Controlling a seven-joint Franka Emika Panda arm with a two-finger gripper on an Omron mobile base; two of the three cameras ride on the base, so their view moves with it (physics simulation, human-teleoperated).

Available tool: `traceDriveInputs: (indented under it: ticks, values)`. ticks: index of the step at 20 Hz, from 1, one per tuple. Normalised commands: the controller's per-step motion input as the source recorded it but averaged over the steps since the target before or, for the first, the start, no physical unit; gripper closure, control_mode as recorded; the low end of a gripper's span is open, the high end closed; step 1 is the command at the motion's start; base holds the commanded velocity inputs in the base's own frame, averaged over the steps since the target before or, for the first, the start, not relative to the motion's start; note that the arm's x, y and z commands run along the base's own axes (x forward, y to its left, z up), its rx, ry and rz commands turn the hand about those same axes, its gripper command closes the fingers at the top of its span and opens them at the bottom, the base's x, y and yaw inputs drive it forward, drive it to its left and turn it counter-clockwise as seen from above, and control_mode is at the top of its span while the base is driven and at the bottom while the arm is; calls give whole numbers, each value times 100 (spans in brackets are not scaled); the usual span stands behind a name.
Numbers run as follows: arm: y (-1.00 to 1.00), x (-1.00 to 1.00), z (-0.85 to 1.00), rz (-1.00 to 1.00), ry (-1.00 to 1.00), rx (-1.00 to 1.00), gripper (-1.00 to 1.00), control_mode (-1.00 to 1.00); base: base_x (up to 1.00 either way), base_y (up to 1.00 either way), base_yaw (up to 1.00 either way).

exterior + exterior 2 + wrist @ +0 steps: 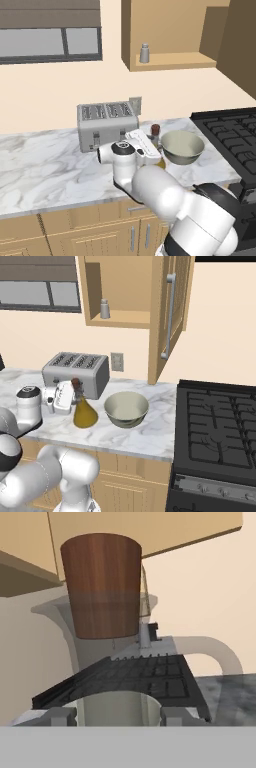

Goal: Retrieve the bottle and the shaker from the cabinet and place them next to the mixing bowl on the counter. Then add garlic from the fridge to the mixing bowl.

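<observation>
the pincer is clenched on the neck of the bottle, just under its brown stopper, which sits right in front of the hand camera. the bottle's base looks set on the counter, though contact is hard to confirm. the mixing bowl stands just beside the bottle, on the far side from the pincer in the right base view, with the stove further out that way. the toaster is just behind the pincer, against the wall.

progress: the bottle is out of the cabinet and next to the bowl, so that part looks nearly done, only letting go is left. the shaker is on the cabinet shelf, well above the pincer and a little towards the bowl side, untouched. the cabinet door hangs wide. still to do, judging from this: release the bottle, fetch the shaker, place it by the bowl, then get garlic from the fridge into the bowl. the bowl looks bare inside.
</observation>
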Motion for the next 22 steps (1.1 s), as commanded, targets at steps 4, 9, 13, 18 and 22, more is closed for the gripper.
traceDriveInputs:
  ticks: [4, 9, 13, 18, 22]
  values:
    - [-11, 25, -13, 0, 0, 0, 100, -100, 0, 0, 0]
    - [0, 18, -2, 0, 0, 0, 100, -100, 0, 0, 0]
    - [0, 36, -1, 0, 0, 0, 100, -100, 0, 0, 0]
    - [0, 36, -5, 0, 0, 0, 100, -100, 0, 0, 0]
    - [0, 10, -37, 0, 0, 0, 100, -100, 0, 0, 0]
